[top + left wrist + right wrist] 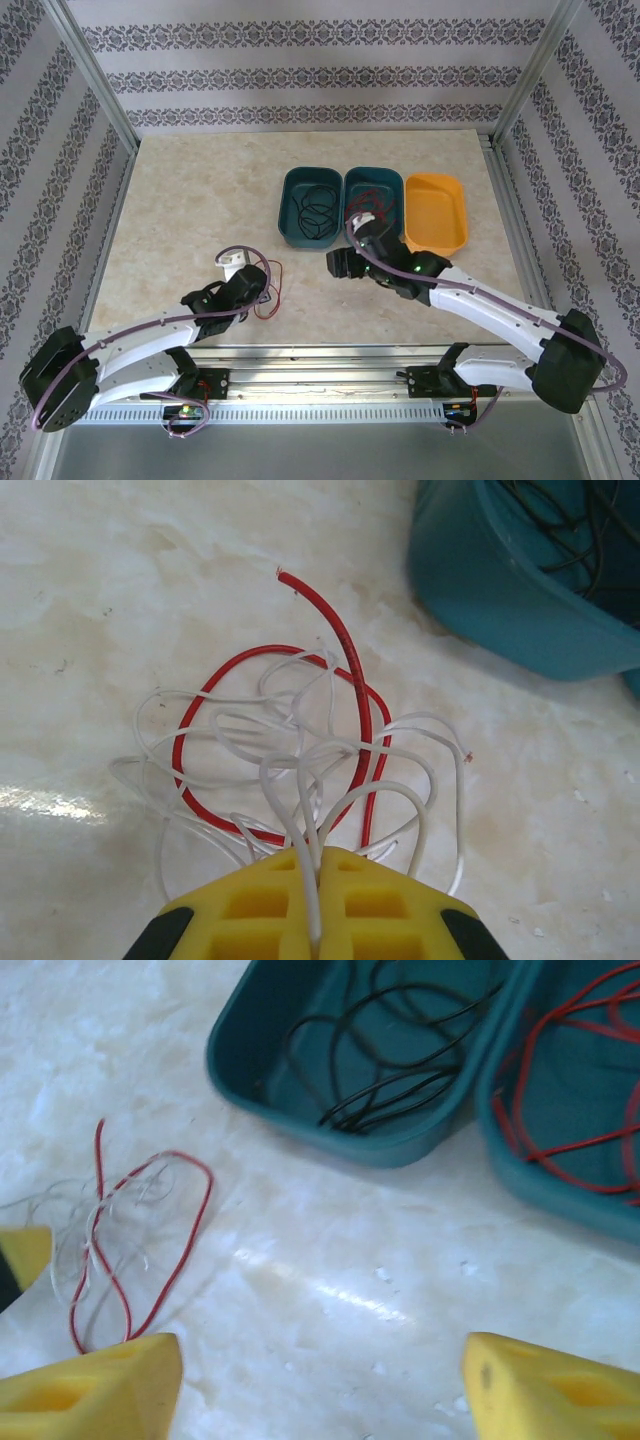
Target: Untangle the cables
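A tangle of cables lies on the marble table, one red cable (340, 640) looped through thin white cable (289, 834). My left gripper (320, 852) is shut on a strand of the white cable at the tangle's near edge; from above it (262, 288) sits beside the red loop (272, 296). The right gripper (320, 1380) hangs open over bare table, nothing between its yellow fingers, with the tangle (110, 1220) to its left. It (340, 265) hovers just in front of the bins. A black cable (380, 1050) lies coiled in one teal bin and red cables (570, 1110) in the other.
Three bins stand side by side at the table's middle back: a teal bin (290, 228), a second teal bin (350, 185) and an orange bin (437, 210). Metal frame posts and patterned walls close in the table on both sides and at the back.
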Action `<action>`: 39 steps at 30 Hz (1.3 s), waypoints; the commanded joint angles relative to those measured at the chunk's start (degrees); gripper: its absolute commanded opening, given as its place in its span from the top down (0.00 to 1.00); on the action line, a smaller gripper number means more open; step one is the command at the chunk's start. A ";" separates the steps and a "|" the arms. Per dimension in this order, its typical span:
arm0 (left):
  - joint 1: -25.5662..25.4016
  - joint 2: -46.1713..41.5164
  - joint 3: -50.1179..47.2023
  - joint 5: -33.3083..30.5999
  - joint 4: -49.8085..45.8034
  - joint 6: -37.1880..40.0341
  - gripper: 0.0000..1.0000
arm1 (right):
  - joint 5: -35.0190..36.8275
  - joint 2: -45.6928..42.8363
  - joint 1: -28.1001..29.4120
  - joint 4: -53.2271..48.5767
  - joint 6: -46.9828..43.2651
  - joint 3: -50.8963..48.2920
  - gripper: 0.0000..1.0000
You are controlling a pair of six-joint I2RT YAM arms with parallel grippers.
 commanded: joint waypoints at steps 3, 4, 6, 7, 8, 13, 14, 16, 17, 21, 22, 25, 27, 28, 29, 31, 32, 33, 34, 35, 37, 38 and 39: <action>1.54 -0.54 0.07 1.52 1.55 -1.39 1.00 | -1.43 2.68 5.70 9.69 1.41 -4.55 0.38; 1.63 -0.33 0.30 1.76 1.67 -1.48 1.00 | -2.63 3.41 6.55 12.10 1.73 -5.44 0.39; 1.72 0.10 0.54 2.25 2.32 -1.66 1.00 | -4.38 4.94 7.62 16.47 2.15 -6.69 0.41; 1.81 0.34 0.60 2.58 2.71 -1.66 1.00 | -5.04 5.94 8.28 18.24 2.05 -6.98 0.42; 1.88 0.46 0.71 2.80 3.13 -1.66 1.00 | -5.31 6.88 8.79 19.45 1.91 -7.04 0.42; 2.07 0.46 1.28 3.18 3.58 -1.33 1.00 | -8.75 13.98 9.99 25.17 2.06 -6.34 0.46; 2.08 0.37 1.37 3.19 3.56 -1.34 1.00 | -9.36 15.41 10.13 26.25 2.29 -6.17 0.47; 2.16 0.04 1.29 3.27 3.47 -1.39 1.00 | -11.20 18.72 10.08 29.28 3.12 -5.84 0.50; 2.16 -0.19 1.17 3.35 3.48 -1.40 1.00 | -11.81 20.12 10.13 30.42 3.55 -5.56 0.52; 2.30 -0.98 0.66 3.18 3.32 -1.57 1.00 | -13.95 25.90 10.39 34.36 4.98 -3.66 0.56; 2.34 -1.16 0.60 3.27 3.30 -1.54 1.00 | -14.45 27.51 10.56 35.22 5.26 -2.99 0.57; 2.43 -1.41 0.49 3.34 3.20 -1.48 1.00 | -15.60 30.95 11.08 36.63 5.59 -1.13 0.60; 2.51 -1.72 0.39 3.36 2.95 -1.39 1.00 | -15.64 32.81 11.49 36.63 5.42 0.34 0.61; 2.52 -1.73 0.45 3.36 2.86 -1.36 1.00 | -15.64 33.74 11.63 36.46 5.29 1.04 0.62; 2.60 -1.94 0.34 3.36 2.94 -1.31 1.00 | -15.65 34.40 11.71 36.33 5.31 1.47 0.63; 2.60 -2.18 0.19 3.27 2.83 -1.23 1.00 | -15.57 35.69 11.80 36.41 5.36 2.20 0.64; 2.60 -2.35 0.11 3.27 2.69 -1.26 1.00 | -15.45 36.08 11.77 36.49 5.31 2.45 0.64; 2.69 -2.49 0.08 3.26 2.60 -1.27 1.00 | -15.31 36.46 11.79 36.32 5.30 2.67 0.65; 2.69 -2.67 -0.03 3.18 2.55 -1.22 1.00 | -15.15 36.79 11.80 36.20 5.23 2.80 0.66; 2.69 -2.71 -0.04 3.18 2.53 -1.22 1.00 | -14.96 37.01 11.80 36.11 5.28 2.90 0.67; 2.78 -2.98 -0.13 3.10 2.41 -1.22 1.00 | -14.56 37.51 11.80 35.83 5.08 3.07 0.68; 2.78 -3.07 -0.12 3.12 2.30 -1.22 1.00 | -14.42 37.65 11.80 35.73 5.00 3.07 0.69; 2.78 -3.21 -0.16 3.09 2.27 -1.22 1.00 | -14.21 37.87 11.79 35.62 5.00 3.12 0.70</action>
